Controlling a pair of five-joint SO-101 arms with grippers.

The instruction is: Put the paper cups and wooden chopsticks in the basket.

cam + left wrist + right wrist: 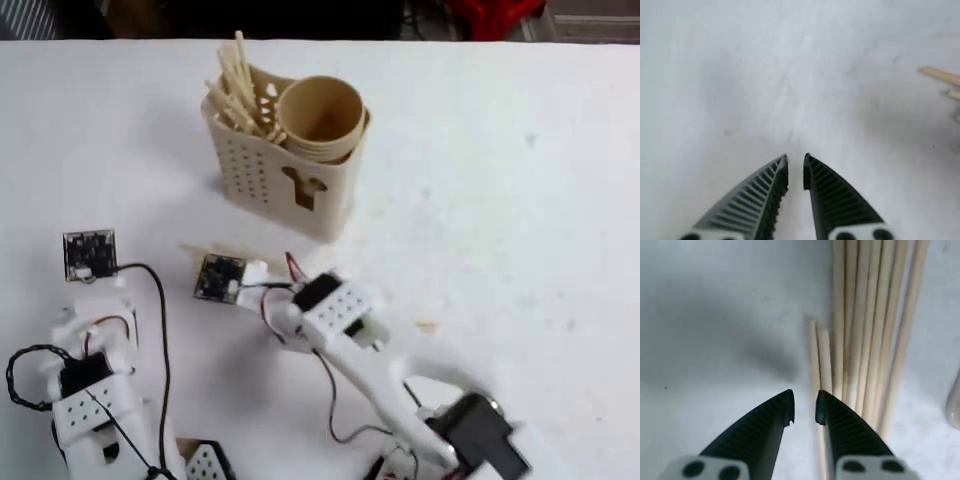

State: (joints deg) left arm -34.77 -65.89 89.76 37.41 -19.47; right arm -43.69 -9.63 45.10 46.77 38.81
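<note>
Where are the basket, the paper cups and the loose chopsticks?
basket [270,180], high view, on its perforated front wall.
paper cups [322,118], high view, inside the top cup.
loose chopsticks [860,340], right wrist view, middle of the bundle.

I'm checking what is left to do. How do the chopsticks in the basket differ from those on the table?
The chopsticks in the basket stand leaning, tips above the rim of the basket beside the paper cups; the chopsticks on the table lie flat. The standing ones fan apart; the flat ones lie side by side, roughly parallel, just ahead of the right gripper. Both are thin, pale wooden sticks.
</note>
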